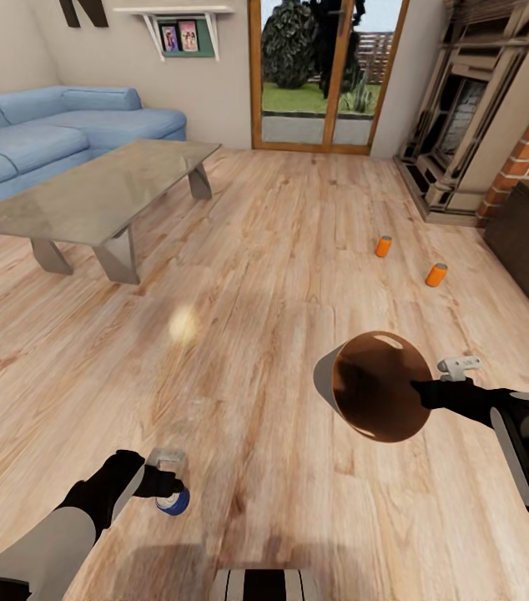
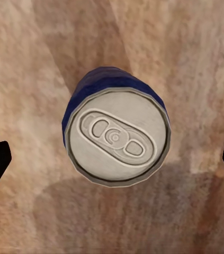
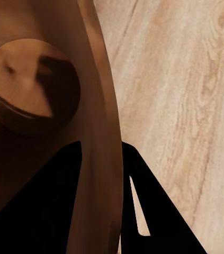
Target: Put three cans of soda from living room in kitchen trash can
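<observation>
Over wood floor: left fingers (image 2: 112, 159) wide above blue can (image 2: 116, 135); right fingers (image 3: 104, 174) apparently pinching bin (image 3: 37, 106) rim.

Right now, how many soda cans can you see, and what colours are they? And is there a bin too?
Orange cans: 2, standing on the floor, one and the other.
Blue cans: 1, the blue can on the floor between the left gripper's open fingers.
Bins: 1, the bin gripped at its rim by the right gripper.
Total: 3 cans and 1 bin, 4 things.
</observation>
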`<state>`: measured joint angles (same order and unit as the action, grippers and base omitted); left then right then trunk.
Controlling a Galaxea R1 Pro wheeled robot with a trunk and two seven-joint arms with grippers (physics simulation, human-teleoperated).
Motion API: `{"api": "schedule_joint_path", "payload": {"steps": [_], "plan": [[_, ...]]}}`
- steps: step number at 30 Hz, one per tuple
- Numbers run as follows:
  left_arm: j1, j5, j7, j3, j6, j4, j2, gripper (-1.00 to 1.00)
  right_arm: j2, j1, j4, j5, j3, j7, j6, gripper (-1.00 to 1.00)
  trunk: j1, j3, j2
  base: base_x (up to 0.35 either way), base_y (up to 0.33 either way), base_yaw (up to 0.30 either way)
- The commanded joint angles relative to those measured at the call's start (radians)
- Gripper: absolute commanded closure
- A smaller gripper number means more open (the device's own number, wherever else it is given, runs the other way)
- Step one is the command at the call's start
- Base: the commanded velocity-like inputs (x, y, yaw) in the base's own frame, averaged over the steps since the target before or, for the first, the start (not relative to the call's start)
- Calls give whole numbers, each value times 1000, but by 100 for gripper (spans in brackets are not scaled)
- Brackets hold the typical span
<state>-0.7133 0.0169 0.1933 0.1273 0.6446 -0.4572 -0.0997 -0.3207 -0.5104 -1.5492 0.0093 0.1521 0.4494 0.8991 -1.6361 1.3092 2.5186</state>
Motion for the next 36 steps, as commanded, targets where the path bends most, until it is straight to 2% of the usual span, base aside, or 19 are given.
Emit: {"api": "schedule_joint_path", "payload": {"steps": [1, 20, 36], "plan": [[0, 0, 0, 0, 0, 0, 0, -100, 0, 0, 0, -18, 0, 3, 3, 100, 0, 0, 0, 0, 0, 0], [0, 0, 9, 0, -1, -1, 0, -100, 0, 1, 4, -17, 1, 4, 1, 100, 0, 0, 0, 109, 0, 0], [0, 0, 4, 0, -1, -1, 0, -100, 1, 3, 6, -17, 0, 3, 1, 100, -7, 62, 4, 2, 0, 0]]}}
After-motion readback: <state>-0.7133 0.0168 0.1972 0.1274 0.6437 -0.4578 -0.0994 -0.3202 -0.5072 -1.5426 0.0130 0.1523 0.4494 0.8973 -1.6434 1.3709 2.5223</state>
